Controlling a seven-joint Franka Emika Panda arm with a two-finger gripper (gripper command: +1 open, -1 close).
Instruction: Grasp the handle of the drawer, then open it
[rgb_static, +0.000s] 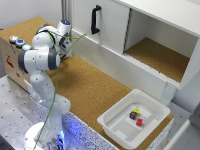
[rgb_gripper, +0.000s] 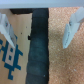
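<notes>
**Hand wide and empty, handle well off toward the cabinet**

Hand (rgb_gripper: 38, 27) is spread apart with nothing between its two pale fingers (rgb_gripper: 72, 27); in the wrist view it looks down on cork desk surface, a dark strip (rgb_gripper: 37, 50) and a blue-patterned box face (rgb_gripper: 10, 55), not on any part of the cabinet. In the exterior view the arm is folded near the desk's (rgb_static: 95, 90) far corner, with the hand (rgb_static: 64, 46) tucked close to the elbow.

The handle (rgb_static: 95, 19) is a small black bar pull standing vertical on the white drawer (rgb_static: 107, 27) front, up at the back of the scene. From the hand it lies toward the exterior view's right and higher, well apart, with the white cabinet front between. Its long axis runs up and down, so my judgement is that the fingers would need to close across it horizontally, one on each side of the bar, and the hand would have to turn to face the panel first.

Just beside the drawer, to the exterior view's right, sits an open white compartment (rgb_static: 160, 55) with a cork floor. A white tub (rgb_static: 131, 120) holding small coloured blocks (rgb_static: 136, 116) rests near the desk's front edge.

No grasp has begun.
</notes>
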